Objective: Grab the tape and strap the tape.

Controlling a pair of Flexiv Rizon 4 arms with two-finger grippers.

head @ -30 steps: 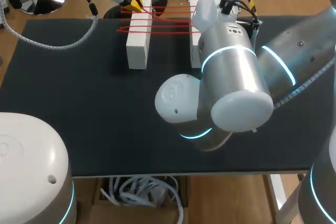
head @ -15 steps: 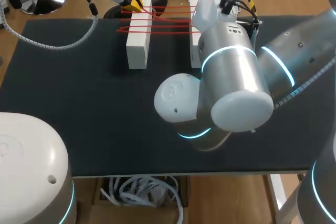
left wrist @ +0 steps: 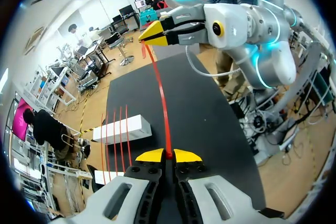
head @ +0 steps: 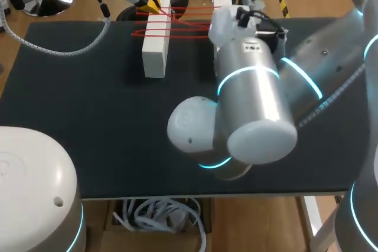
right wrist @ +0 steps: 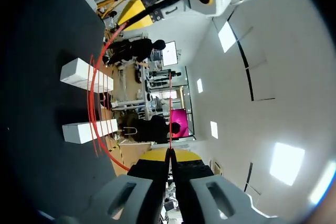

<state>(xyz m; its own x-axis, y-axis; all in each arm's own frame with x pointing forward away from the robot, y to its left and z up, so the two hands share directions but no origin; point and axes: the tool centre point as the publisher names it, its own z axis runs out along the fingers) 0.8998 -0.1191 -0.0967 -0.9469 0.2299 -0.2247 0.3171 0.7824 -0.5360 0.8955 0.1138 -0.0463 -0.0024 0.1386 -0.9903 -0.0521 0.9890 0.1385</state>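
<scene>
Tension rules here: left gripper (left wrist: 168, 156) and right gripper (right wrist: 169, 153) each pinch the thin red tape (left wrist: 163, 103), so wrap level across the white rectangular blocks (left wrist: 122, 128).

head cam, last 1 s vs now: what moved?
The right arm swung left across the table, covering more of the right white block. The left end effector stayed at the far end of the left white block, shut on the red tape. Blocks and wraps are unchanged. The right end effector is shut on the tape.
</scene>
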